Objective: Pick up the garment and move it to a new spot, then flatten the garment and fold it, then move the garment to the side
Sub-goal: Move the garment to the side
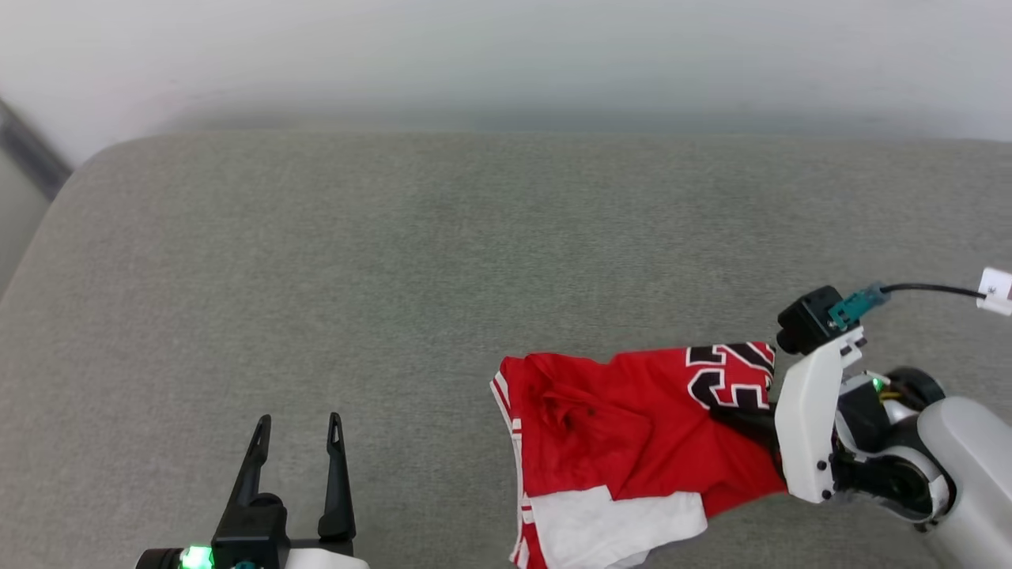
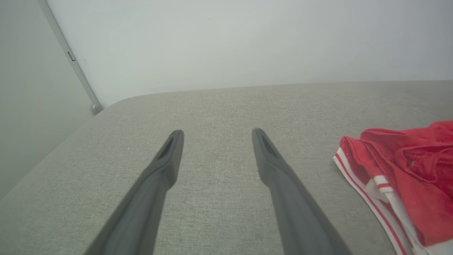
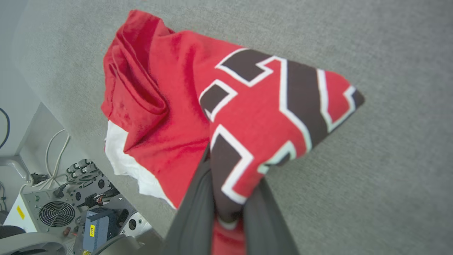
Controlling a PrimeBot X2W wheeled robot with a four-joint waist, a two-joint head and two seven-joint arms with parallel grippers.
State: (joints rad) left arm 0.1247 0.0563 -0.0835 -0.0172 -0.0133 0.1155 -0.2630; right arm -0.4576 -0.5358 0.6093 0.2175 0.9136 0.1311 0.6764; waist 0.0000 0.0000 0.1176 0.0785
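Note:
The garment (image 1: 624,427) lies bunched on the grey padded surface at the lower right of the head view. It is red cloth with a white sleeve, striped trim and a black-and-white number print. My right gripper (image 1: 739,417) reaches into its right edge from the right. In the right wrist view that gripper (image 3: 231,198) is shut on a fold of the printed part of the garment (image 3: 170,106), with cloth bulging between the dark fingers (image 3: 198,205). My left gripper (image 1: 299,420) is open at the lower left, well clear of the cloth. The left wrist view shows the left gripper (image 2: 216,132) with nothing between its fingers and the garment (image 2: 417,184) off to the right.
The grey padded surface (image 1: 395,276) stretches wide to the left and back, ending at a pale wall (image 1: 506,55) and a rounded left corner. Past the near edge, an electronics box with a fan (image 3: 56,212) and cables sits on the floor.

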